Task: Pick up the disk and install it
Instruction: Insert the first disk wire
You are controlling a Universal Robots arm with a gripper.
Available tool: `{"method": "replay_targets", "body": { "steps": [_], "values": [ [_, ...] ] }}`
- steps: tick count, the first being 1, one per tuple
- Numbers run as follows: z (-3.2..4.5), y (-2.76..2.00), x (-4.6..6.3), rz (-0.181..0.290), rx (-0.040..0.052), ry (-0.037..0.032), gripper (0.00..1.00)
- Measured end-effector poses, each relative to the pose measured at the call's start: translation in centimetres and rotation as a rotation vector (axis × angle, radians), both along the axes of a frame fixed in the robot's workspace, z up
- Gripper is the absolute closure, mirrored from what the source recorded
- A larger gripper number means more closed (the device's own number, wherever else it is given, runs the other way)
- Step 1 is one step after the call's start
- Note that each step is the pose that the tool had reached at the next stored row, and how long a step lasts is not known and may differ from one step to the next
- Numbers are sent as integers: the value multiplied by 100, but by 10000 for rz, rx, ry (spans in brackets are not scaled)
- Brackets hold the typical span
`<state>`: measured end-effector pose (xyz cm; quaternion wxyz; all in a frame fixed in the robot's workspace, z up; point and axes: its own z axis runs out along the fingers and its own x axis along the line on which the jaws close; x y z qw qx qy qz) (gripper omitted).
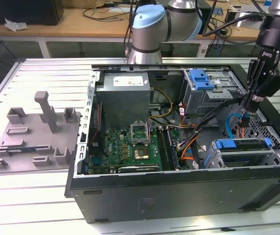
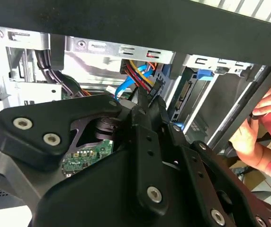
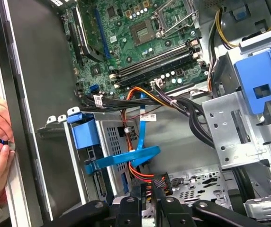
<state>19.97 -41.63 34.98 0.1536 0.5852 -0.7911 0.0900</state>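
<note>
The disk [image 1: 243, 145] lies in its bay [image 1: 214, 157], just beside the claw [image 1: 244, 115].

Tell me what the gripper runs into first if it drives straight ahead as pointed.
Most likely the black plug with red and orange wires, right in front of the gripper; the blue cable lies beyond. Depth is hard to judge.
</note>
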Motion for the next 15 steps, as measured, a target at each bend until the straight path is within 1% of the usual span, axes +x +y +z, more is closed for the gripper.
{"method": "replay_targets", "body": {
  "steps": [6,11,15],
  "values": [
    [-55,6,37,0,-83,60,77],
    [-80,15,38,0,-129,65,77],
    [-81,28,28,-1,-137,56,77]
  ]
}}
